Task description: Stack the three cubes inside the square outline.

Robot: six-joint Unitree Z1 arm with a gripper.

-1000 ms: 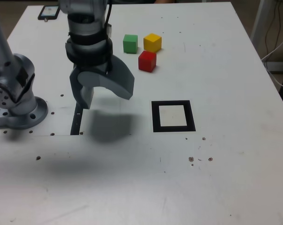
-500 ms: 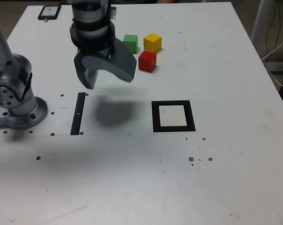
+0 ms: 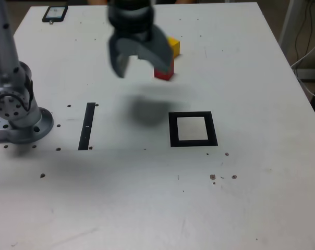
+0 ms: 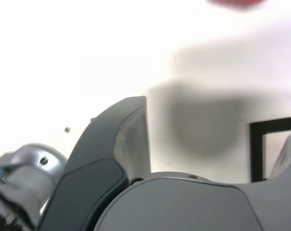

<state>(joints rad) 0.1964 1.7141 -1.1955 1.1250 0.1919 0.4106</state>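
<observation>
The big grey gripper (image 3: 138,61) is held up in the air over the white table (image 3: 251,198), with its two jaws spread wide apart. Nothing is held between them. It is probably kept this wide so that a small block can slip in easily.

In the exterior view, the little red cube (image 3: 164,74) and the little yellow cube (image 3: 173,46) are seen peeking out from behind the gripper, at about one o'clock from the table's middle. The two are set very close, the yellow one just behind the red one. The green cube cannot be seen now; it may be hidden behind the gripper. In the wrist view, only a blurry red edge (image 4: 237,3) is caught.

The thick black square outline with the white middle (image 3: 193,128) is lying flat and empty, at about five o'clock from the gripper and well apart from the cubes. No cube has been put in it yet, so the stacking is judged not to have begun.

A thin black strip (image 3: 87,126) is stuck down near the arm's round grey base (image 3: 22,125), at about nine o'clock from the outline. It is not part of the job.

A dark shadow (image 3: 147,110) is cast on the table under the gripper, which shows it is not touching down.
</observation>
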